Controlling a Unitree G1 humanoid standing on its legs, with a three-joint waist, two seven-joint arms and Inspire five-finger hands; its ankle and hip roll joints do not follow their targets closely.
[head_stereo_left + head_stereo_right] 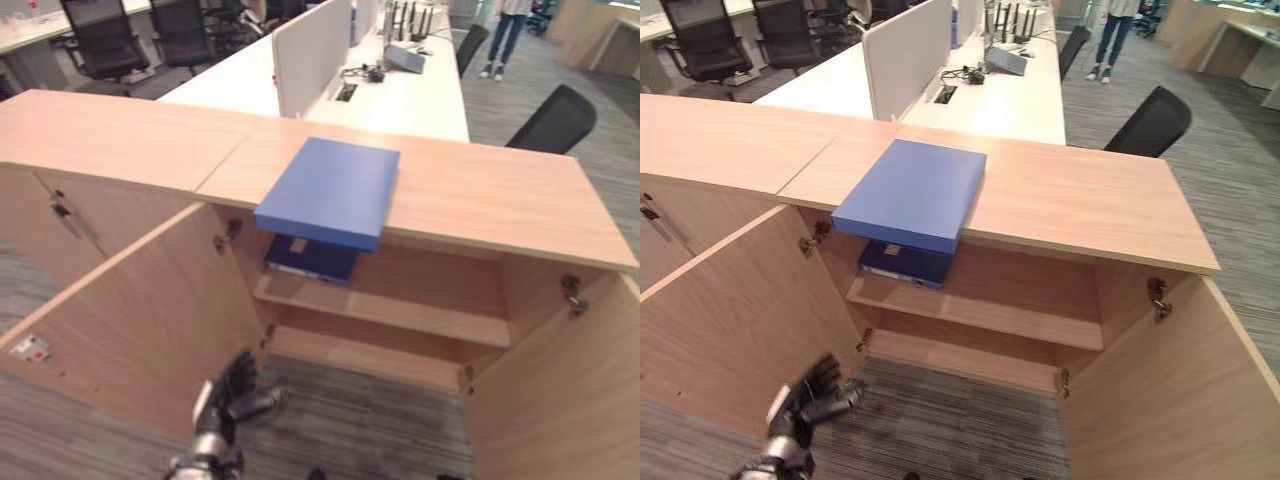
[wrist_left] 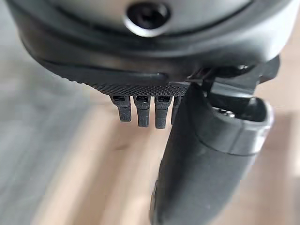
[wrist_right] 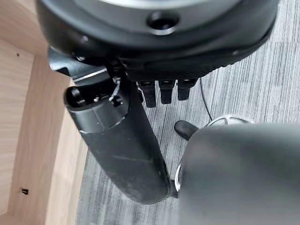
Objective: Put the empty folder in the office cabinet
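Your blue folder (image 1: 330, 190) lies flat on the cabinet (image 1: 480, 190) top, overhanging the open compartment, while your left robot hand (image 1: 228, 392) hangs low beside the open door (image 1: 130, 320), fingers relaxed, holding nothing.

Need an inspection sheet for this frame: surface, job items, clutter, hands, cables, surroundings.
Surface: wooden cabinet top, bare apart from the folder.
Job's things: blue folder lies flat on the top, its front edge overhanging the open cabinet; both doors open.
Clutter: dark blue binder on the upper shelf, under the folder.
Robot hands: left robot hand low by the left door, fingers relaxed, empty; right robot hand over the carpet, empty.
Cables: black cables on the white desk.
Surroundings: office chairs, a person standing far back.
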